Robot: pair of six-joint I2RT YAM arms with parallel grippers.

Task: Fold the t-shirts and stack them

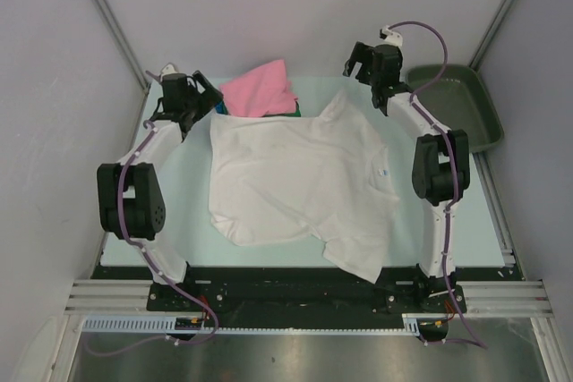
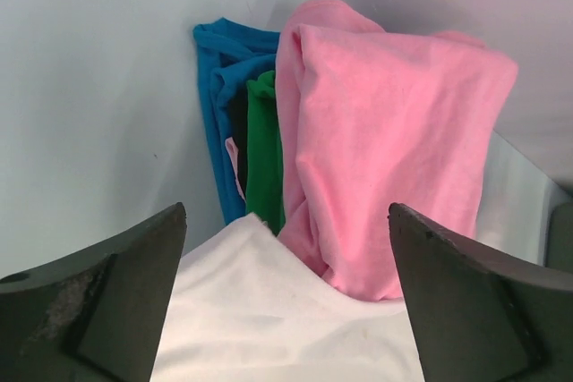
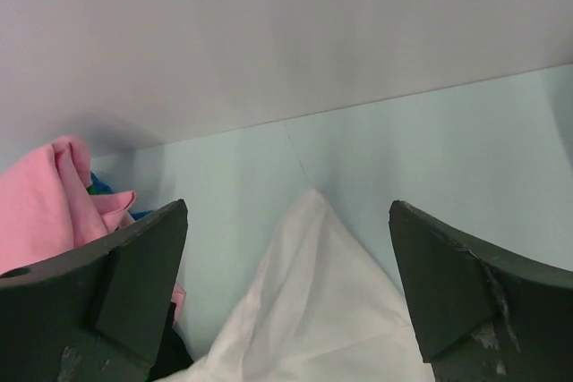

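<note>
The large plain white cotton t-shirt [image 1: 295,176] lies spread, a little rumpled, across the middle of the pale green table top [image 1: 179,221]. One flap points toward the far right and another hangs toward the near edge. Just beyond its far edge sits a stack: a folded pink t-shirt [image 1: 260,89] on top, with a green one [image 2: 262,149] and a teal-blue one [image 2: 224,69] tucked beneath it. A dark grey-green plastic tray [image 1: 457,105] stands at the far right, apart from the cloth.

The left gripper [image 1: 192,96] hovers at the white shirt's far-left corner. Its jaws are spread wide with nothing between them, and the left wrist view shows the corner's tip lying below the gap. The right gripper [image 1: 367,64] hangs beyond the far-right flap, likewise released and empty.

The shirt is probably light, limp and thin — it will likely sag, drag and bunch rather than keep any shape. A pinch at one point would likely lift only a peak of fabric. The best holds seem to be the two far corners, one per arm, taken low against the table at a seam or hem where the cloth is doubled. Pulling it taut between them should keep the fold straight.
</note>
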